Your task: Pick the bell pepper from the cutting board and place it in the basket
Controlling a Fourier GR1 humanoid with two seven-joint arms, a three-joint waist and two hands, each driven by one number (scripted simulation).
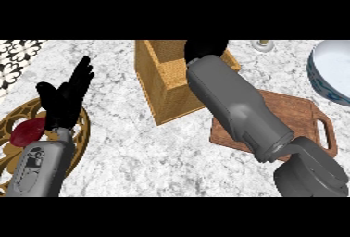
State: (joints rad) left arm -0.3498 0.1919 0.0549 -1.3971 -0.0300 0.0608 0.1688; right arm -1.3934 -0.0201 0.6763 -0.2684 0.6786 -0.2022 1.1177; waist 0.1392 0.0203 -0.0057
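Right hand [205, 47] hangs over the basket [160, 92], possibly dipping inside its rim

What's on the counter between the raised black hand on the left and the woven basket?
Nothing: the head view shows only bare marbled counter between the left hand and the basket.

Marble counter [137, 152], seen from steeply above. At centre top, a tall woven basket [160, 88]. Just right of it, a wooden cutting board [304, 115] with a handle slot, largely covered by the right forearm slanting up toward the basket. Right hand [205, 47] at the basket's open top. At left, left hand [65, 99] resting open, fingers up, above a gold openwork plate [83, 132] bearing a red item [27, 132]. Top right, a white, blue-rimmed bowl [335, 58].
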